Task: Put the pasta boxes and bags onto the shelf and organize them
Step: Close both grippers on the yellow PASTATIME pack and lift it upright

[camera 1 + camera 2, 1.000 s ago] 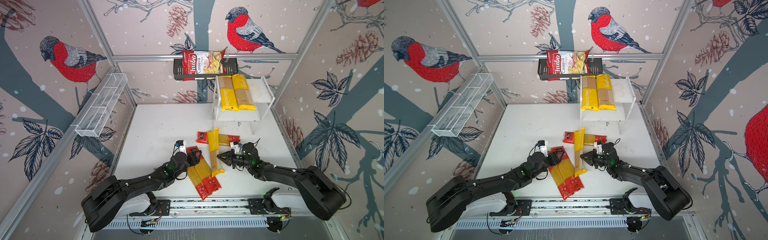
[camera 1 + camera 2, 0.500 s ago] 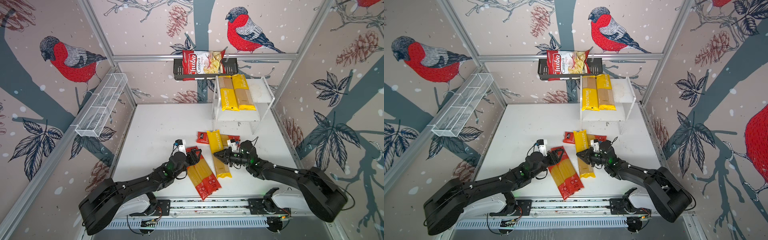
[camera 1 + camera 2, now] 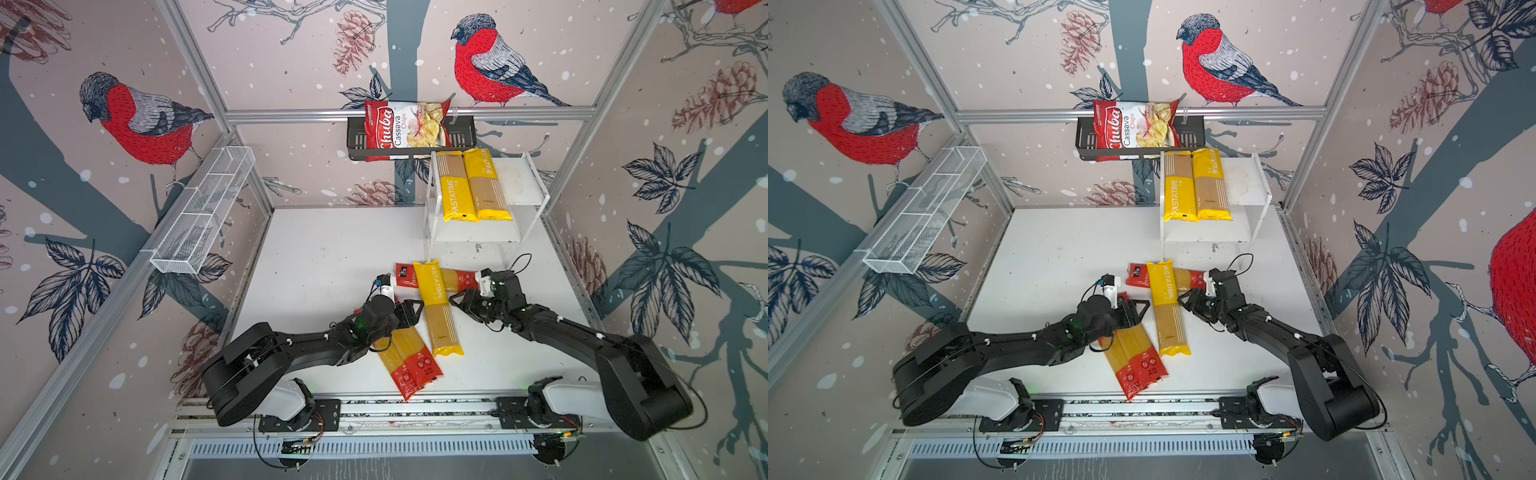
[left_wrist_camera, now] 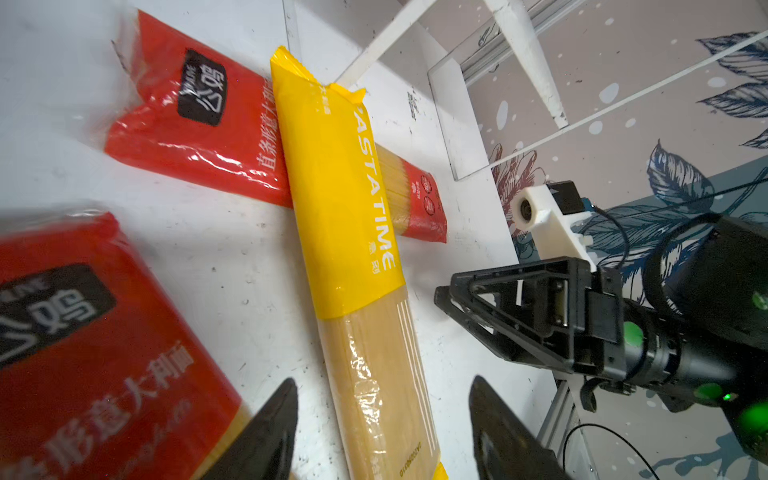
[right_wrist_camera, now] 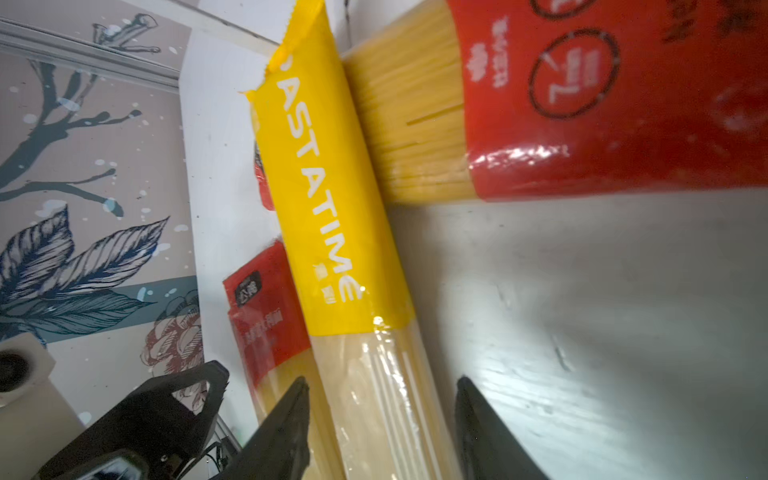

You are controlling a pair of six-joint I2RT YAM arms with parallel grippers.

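Okay, I see L gripper (image 3: 415,309) and R gripper (image 3: 455,298) fingers spread, empty, flanking the yellow PASTATIME pack (image 3: 437,309) at frame ctr, crossing a red pack (image 3: 405,275); shelf (image 3: 519,183) upper right holds two more.

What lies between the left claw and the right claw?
The yellow PASTATIME pack, lying between left claw and right claw; neither grips it. Both top views show this.

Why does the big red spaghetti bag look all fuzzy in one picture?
In the left wrist view the nearest red pack looms large, probably too close to the lens to focus; the crosswise red pack shows white glare streaks. Both top views look sharp.
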